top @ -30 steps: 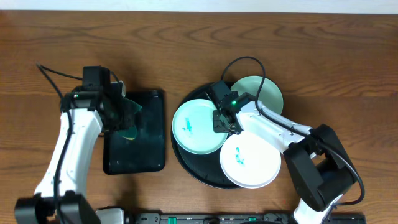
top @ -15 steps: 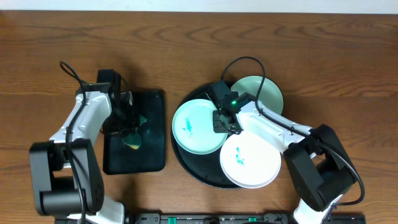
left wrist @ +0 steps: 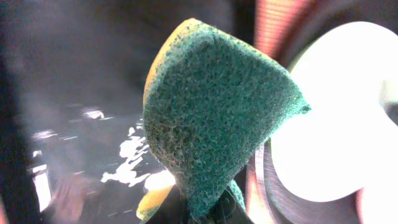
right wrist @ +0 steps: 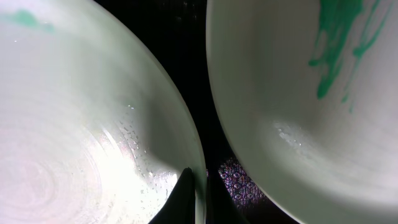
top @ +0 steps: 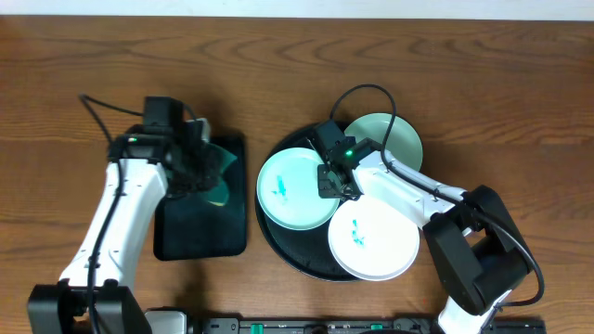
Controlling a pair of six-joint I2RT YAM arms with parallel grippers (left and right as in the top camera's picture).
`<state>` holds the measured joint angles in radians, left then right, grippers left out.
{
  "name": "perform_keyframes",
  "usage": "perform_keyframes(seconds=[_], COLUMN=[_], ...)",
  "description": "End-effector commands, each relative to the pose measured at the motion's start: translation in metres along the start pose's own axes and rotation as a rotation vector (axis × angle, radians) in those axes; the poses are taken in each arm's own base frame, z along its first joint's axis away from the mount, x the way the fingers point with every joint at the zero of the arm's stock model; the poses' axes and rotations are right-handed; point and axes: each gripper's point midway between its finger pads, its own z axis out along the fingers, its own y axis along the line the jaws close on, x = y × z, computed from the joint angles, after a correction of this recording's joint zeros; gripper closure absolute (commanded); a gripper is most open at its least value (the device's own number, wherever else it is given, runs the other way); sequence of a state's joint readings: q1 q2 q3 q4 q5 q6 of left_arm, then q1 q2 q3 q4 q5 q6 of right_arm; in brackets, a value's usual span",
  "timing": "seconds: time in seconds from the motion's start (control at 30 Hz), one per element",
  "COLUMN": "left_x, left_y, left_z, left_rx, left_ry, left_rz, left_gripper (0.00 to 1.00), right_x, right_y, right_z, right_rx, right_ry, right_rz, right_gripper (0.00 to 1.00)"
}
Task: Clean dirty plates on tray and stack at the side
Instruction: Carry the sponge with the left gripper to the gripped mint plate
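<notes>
Three plates lie on the round black tray (top: pixel 278 243): a mint plate (top: pixel 290 190) with a teal smear at its left, a white plate (top: pixel 376 239) with a teal smear at the front, and a mint plate (top: pixel 388 137) at the back. My right gripper (top: pixel 330 180) is shut on the right rim of the left mint plate (right wrist: pixel 93 155); its fingertips (right wrist: pixel 185 196) pinch that rim, beside the smeared white plate (right wrist: pixel 298 106). My left gripper (top: pixel 199 171) is shut on a green and yellow sponge (top: pixel 215 174) over the rectangular tray. The sponge (left wrist: pixel 217 106) takes up the middle of the left wrist view.
A rectangular black tray (top: pixel 200 232) lies left of the round tray, its glossy surface wet. Brown wooden table (top: pixel 483 74) surrounds both. In the left wrist view a bright plate (left wrist: pixel 342 124) shows to the right of the sponge.
The left arm has swung over the rectangular tray, and the sponge now sits a little further right, nearer the round tray. The right arm and the plates have not moved.
</notes>
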<state>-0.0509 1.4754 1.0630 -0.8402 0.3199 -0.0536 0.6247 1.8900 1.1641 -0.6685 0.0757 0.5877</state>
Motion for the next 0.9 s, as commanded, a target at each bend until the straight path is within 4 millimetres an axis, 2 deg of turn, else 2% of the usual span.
perform_keyframes(seconds=[0.0, 0.17, 0.27, 0.5, 0.87], left_x=[0.0, 0.001, 0.005, 0.015, 0.025], left_y=[-0.034, -0.054, -0.061, -0.071, -0.106], left_z=[0.005, 0.022, 0.038, 0.074, 0.116], left_rx=[0.091, 0.102, 0.099, 0.088, 0.106], left_ry=[0.02, 0.041, 0.078, 0.154, 0.178], left_rz=[0.051, 0.09, 0.111, 0.154, 0.197], left_gripper=[0.93, 0.93, 0.93, 0.93, 0.93], right_x=[0.018, 0.018, 0.018, 0.02, 0.023], right_y=[-0.005, -0.006, -0.015, -0.016, -0.018], right_z=[0.02, 0.019, 0.019, 0.019, 0.018], right_rx=[0.022, 0.025, 0.071, 0.079, 0.088], right_ry=[0.071, 0.073, 0.065, 0.074, 0.086], right_rz=[-0.026, -0.025, 0.002, -0.002, -0.002], right_gripper=[0.99, 0.99, 0.99, 0.99, 0.99])
